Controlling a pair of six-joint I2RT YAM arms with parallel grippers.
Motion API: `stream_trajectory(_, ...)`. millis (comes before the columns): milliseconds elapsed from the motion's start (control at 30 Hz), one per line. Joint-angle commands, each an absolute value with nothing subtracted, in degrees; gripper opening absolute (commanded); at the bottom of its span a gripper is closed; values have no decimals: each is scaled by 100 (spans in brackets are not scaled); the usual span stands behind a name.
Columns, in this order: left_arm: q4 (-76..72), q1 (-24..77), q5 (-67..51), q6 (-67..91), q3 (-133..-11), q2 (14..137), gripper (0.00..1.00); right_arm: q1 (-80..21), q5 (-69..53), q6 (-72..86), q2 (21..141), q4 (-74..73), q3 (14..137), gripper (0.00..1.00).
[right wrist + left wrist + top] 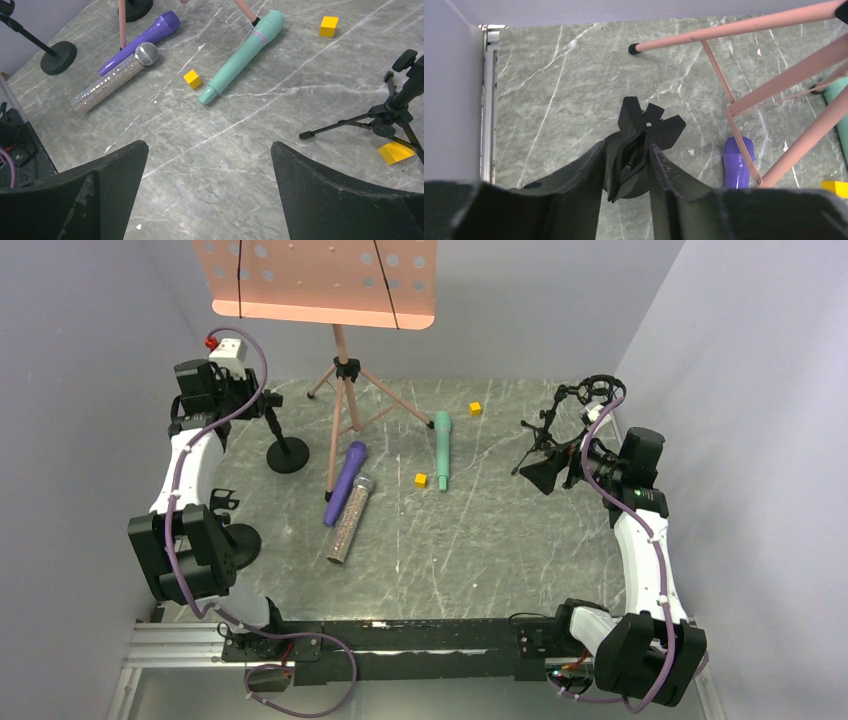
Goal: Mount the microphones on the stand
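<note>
Three microphones lie on the marble table: the purple one (345, 483) (145, 37), the glittery one with a silver mesh head (351, 520) (112, 82) beside it, and the teal one (441, 450) (242, 55) further right. My left gripper (262, 405) (626, 150) is at the back left, closing on the black clip (649, 125) at the top of a round-based black stand (288, 455). My right gripper (545, 475) (210, 150) is open and empty above bare table, next to a black tripod stand (570, 425) (395, 110).
A pink music stand (340, 390) (774, 95) rises at the back; its leg crosses the purple microphone. A second round black base (240, 545) (59, 51) sits by the left arm. Yellow cubes (476, 408) (421, 480) and a yellow wedge (395, 151) lie about. Walls enclose three sides.
</note>
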State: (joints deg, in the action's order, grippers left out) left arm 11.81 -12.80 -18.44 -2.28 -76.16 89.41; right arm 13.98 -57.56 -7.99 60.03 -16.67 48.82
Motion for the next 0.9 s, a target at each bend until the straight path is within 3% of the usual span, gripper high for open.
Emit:
stream_trajectory(0, 1112, -1318, -2619, -711, -7954, 9112, 37, 1384, -5750, -902, 6020, -1526, 5012, 100)
stream_trajectory(200, 1018, -1318, -2839, -846, -7879, 9116, 27, 1383, -5733, -914, 6008, -1547, 5027, 100)
stream_trajectory(267, 1016, -1315, -2792, -852, -7878, 9074, 8, 1388, -5731, -922, 6004, -1551, 5027, 100)
stream_trajectory(333, 966, -1318, -2748, -827, -7832, 8977, 0, 1388, -5717, -931, 6005, -1555, 5035, 100)
stream_trajectory(867, 542, -1085, -2116, -598, -7177, 7284, 0, 1395, -5705, -923, 5994, -1556, 5027, 100)
